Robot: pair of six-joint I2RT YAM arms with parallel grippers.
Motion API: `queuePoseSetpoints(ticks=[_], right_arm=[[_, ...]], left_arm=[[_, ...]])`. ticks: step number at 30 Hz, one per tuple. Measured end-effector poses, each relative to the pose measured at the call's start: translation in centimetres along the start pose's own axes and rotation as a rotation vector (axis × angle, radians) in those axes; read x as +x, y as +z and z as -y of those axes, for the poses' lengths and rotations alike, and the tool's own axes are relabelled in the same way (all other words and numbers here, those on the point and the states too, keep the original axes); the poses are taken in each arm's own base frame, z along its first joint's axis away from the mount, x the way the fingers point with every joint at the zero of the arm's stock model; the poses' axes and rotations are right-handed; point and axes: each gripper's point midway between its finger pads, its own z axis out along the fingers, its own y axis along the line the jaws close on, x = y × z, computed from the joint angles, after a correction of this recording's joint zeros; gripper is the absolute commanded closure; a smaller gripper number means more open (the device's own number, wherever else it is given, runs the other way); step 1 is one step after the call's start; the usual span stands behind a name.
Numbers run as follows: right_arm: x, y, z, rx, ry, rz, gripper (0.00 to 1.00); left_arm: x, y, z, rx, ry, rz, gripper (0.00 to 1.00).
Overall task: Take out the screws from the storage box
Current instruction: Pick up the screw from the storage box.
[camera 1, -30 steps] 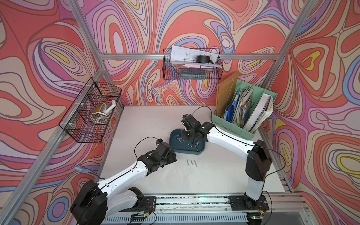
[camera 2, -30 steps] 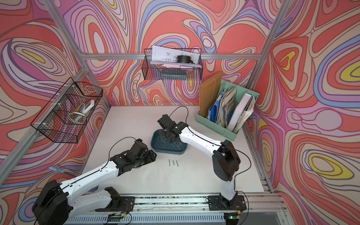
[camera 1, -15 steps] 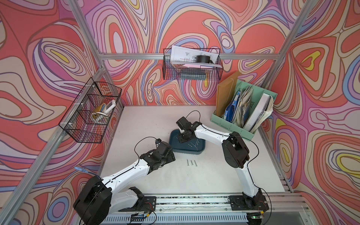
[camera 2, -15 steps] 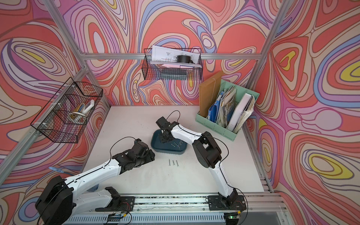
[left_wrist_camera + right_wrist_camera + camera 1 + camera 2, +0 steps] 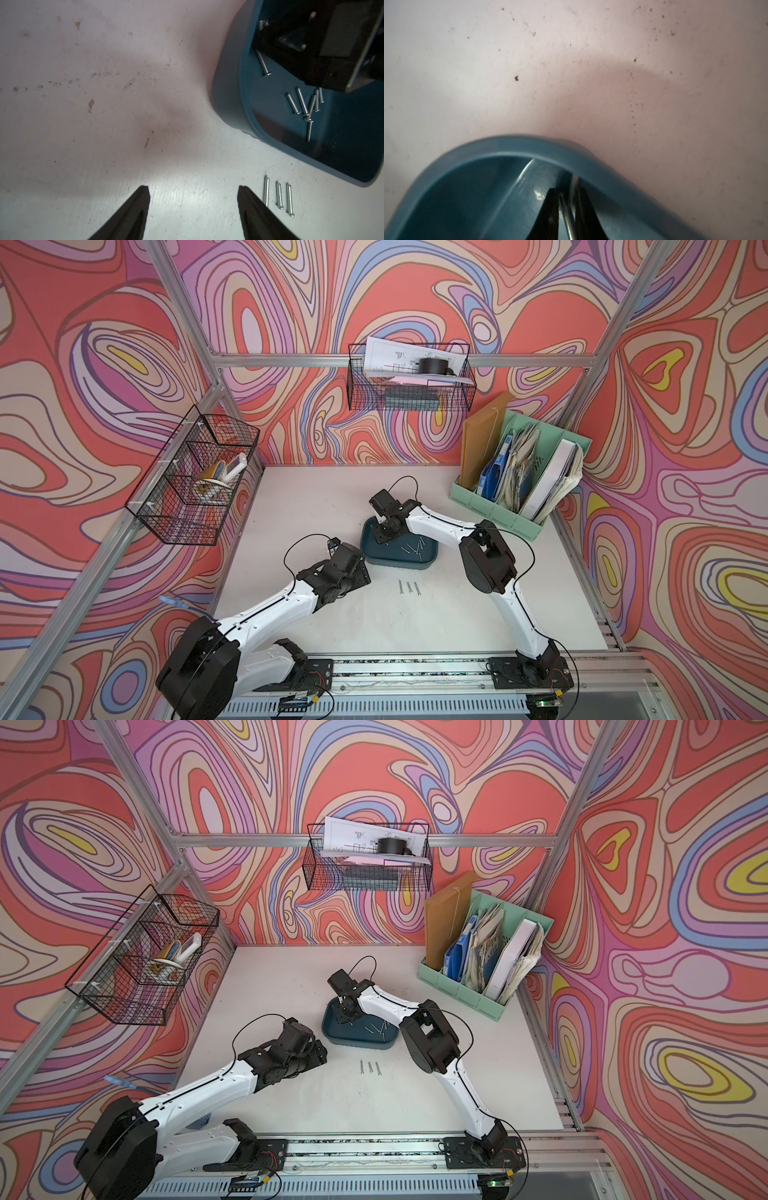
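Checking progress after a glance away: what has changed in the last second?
The right gripper slid toward the far left corner of the storage box, elbow swinging in, jaws narrowing around a screw; grip unconfirmed. Left gripper open, box and three screws on the table unmoved.

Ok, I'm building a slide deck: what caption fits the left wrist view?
Open left gripper above the table; three screws lie outside the storage box, more inside.

Left arm (image 5: 270, 610) and right arm (image 5: 432, 526): white shells, chunky black joints, thin black cable (image 5: 285, 562) looping off each wrist. Left claw (image 5: 193, 193) fingers (image 5: 135, 207) are black, tapered, ribbed.
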Motion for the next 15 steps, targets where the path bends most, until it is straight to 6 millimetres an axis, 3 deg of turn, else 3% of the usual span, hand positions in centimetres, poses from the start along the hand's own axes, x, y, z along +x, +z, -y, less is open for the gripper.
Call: queuePoseSetpoints(ticks=[12, 15], right_arm=[[-0.33, 0.64, 0.09, 0.008, -0.003, 0.009, 0.83], [-0.53, 0.76, 0.1, 0.01, 0.008, 0.017, 0.87]], left_arm=[[0.05, -0.18, -0.23, 0.007, -0.007, 0.002, 0.27], [0.07, -0.19, -0.22, 0.008, -0.007, 0.001, 0.27]])
